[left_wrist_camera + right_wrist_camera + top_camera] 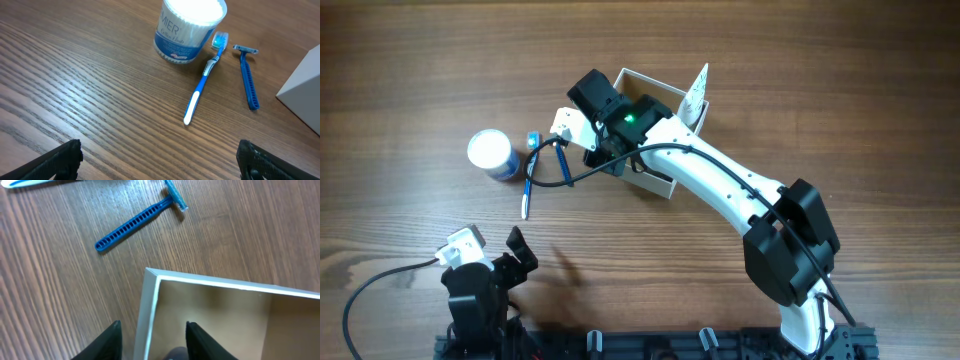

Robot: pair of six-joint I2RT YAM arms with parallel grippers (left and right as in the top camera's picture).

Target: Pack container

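The container [652, 183] is a square white-walled box with a tan inside, at the table's middle back. My right gripper [603, 155] hovers over its left wall. In the right wrist view the open fingers [152, 340] straddle that wall [150, 305] as they close. A blue razor [140, 222] lies on the wood left of the box. A blue and white toothbrush [202, 82], the razor [247, 75] and the box corner [305, 95] show in the left wrist view. My left gripper [160, 160] is open and empty, low at the front left [520, 250].
A small round white-lidded jar [492, 153] stands left of the toothbrush [529, 178] and also shows in the left wrist view [190, 25]. A black cable loops from the right arm over the razor [560, 160]. A white flap [698, 95] stands up at the box's far right.
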